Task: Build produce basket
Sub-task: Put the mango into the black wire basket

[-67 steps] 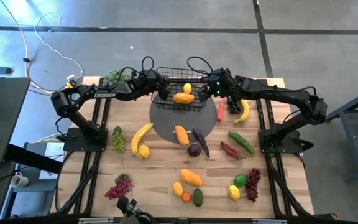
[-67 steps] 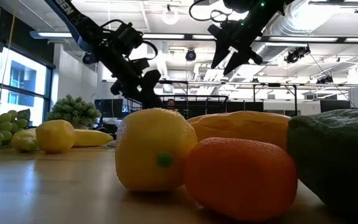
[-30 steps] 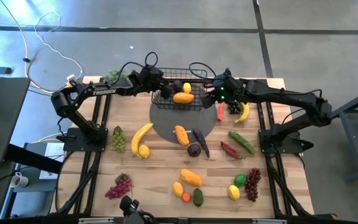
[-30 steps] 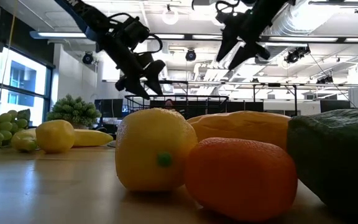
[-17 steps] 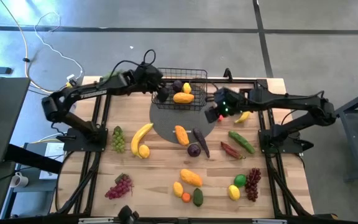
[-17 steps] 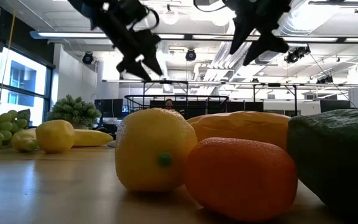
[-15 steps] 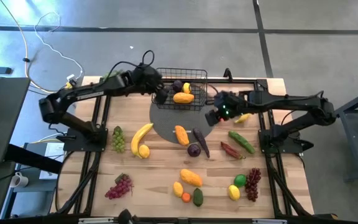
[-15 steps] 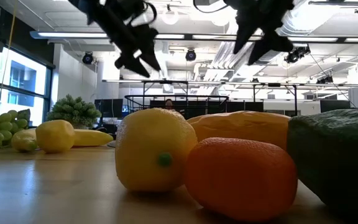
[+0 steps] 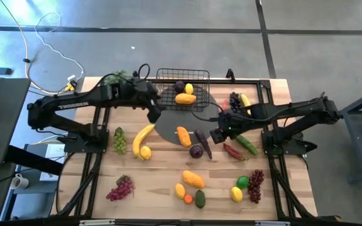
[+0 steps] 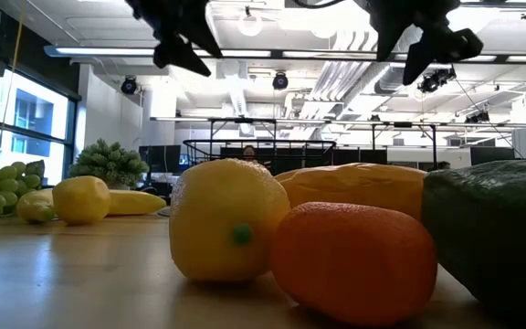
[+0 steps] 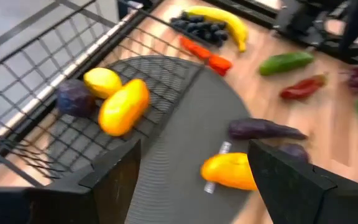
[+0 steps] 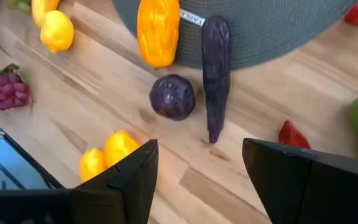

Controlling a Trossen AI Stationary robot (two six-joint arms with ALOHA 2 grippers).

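— Three pieces sit in the basket: an orange mango, a lemon and a dark purple fruit. The basket stands at the far edge of the round mat.

— And the arms?

— The left gripper hangs over the mat's left edge, beside the basket, fingers spread and empty. The right gripper hovers by the mat's right edge, also spread wide — nothing between its fingers.

— What lies under the right one?

— A second mango and an eggplant lie half on the mat, with a round purple fruit on the wood beside them. A banana lies left of the mat.
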